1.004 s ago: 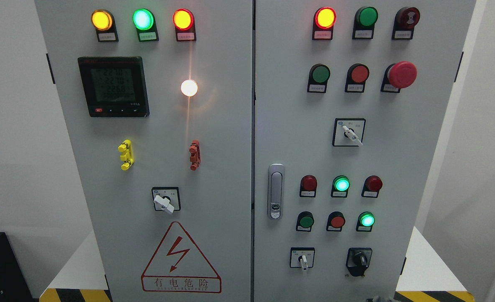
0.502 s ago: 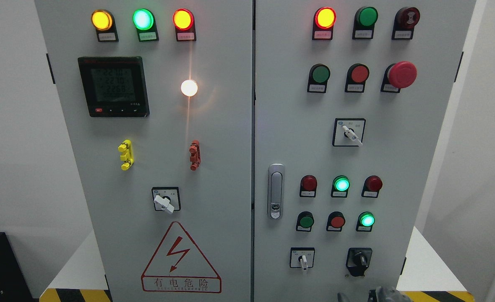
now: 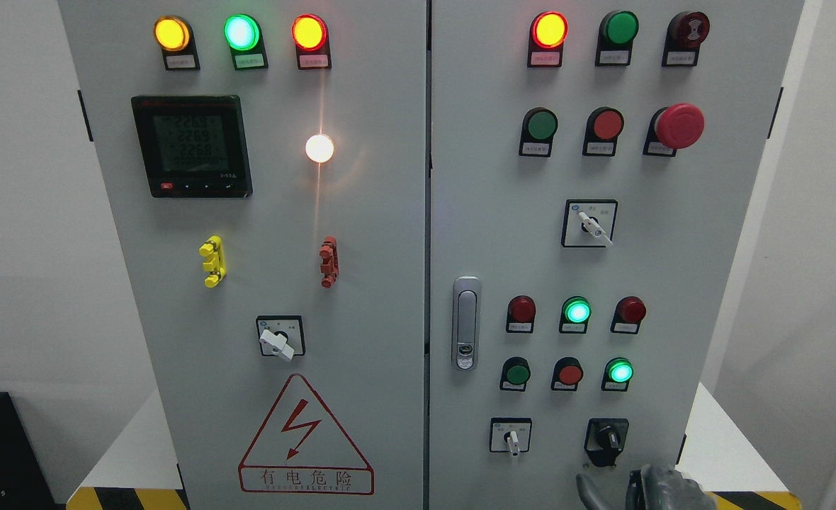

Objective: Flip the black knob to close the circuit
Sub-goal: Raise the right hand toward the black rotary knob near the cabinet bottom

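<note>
The black knob (image 3: pixel 608 438) sits in a black square mount at the lower right of the grey cabinet's right door (image 3: pixel 489 234). Its grip points up and slightly to the left. My right hand (image 3: pixel 637 489) comes in at the bottom edge just below the knob, a little to its right. Only its grey fingertips (image 3: pixel 585 490) show, pointing up and spread, holding nothing. A small gap remains between the fingertips and the knob's mount. My left hand is out of view.
A white selector switch (image 3: pixel 511 437) sits left of the knob. Green and red push buttons (image 3: pixel 569 372) and a lit green lamp (image 3: pixel 620 371) are above it. A silver door handle (image 3: pixel 466 323) is further left. A red emergency stop (image 3: pixel 679 126) protrudes at the upper right.
My right hand has risen from the bottom edge toward the black knob; more of its fingers now show. The knob has not turned.
</note>
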`<state>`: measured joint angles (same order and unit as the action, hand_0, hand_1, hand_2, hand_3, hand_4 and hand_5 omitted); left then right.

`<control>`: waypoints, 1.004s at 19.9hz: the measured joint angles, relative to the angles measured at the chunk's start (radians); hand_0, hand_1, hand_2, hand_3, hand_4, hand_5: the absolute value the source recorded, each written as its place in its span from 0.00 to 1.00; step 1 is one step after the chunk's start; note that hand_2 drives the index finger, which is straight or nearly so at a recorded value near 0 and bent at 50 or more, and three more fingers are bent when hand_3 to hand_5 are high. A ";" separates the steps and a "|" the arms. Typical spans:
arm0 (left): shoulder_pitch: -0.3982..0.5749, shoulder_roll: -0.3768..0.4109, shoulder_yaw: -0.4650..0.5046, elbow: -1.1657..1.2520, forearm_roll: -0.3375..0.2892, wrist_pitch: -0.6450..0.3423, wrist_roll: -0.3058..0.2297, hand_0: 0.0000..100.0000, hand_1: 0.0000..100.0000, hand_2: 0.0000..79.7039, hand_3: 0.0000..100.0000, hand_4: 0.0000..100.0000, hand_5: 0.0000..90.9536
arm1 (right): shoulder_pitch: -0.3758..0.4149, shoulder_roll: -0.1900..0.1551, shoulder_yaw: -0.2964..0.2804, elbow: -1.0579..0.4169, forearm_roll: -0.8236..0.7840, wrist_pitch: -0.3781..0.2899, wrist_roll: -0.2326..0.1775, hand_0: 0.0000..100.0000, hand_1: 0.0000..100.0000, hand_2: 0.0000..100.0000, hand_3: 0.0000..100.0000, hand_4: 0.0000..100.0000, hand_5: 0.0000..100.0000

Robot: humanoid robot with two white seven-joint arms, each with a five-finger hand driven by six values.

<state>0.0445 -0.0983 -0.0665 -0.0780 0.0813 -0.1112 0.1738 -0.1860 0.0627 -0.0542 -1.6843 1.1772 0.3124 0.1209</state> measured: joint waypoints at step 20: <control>0.000 0.000 0.000 0.000 0.000 0.000 0.000 0.12 0.56 0.00 0.00 0.00 0.00 | -0.030 -0.020 -0.001 0.014 -0.003 0.011 0.007 0.00 0.04 0.91 1.00 0.95 0.95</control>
<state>0.0445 -0.0983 -0.0666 -0.0778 0.0813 -0.1112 0.1743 -0.2156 0.0424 -0.0557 -1.6700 1.1745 0.3234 0.1280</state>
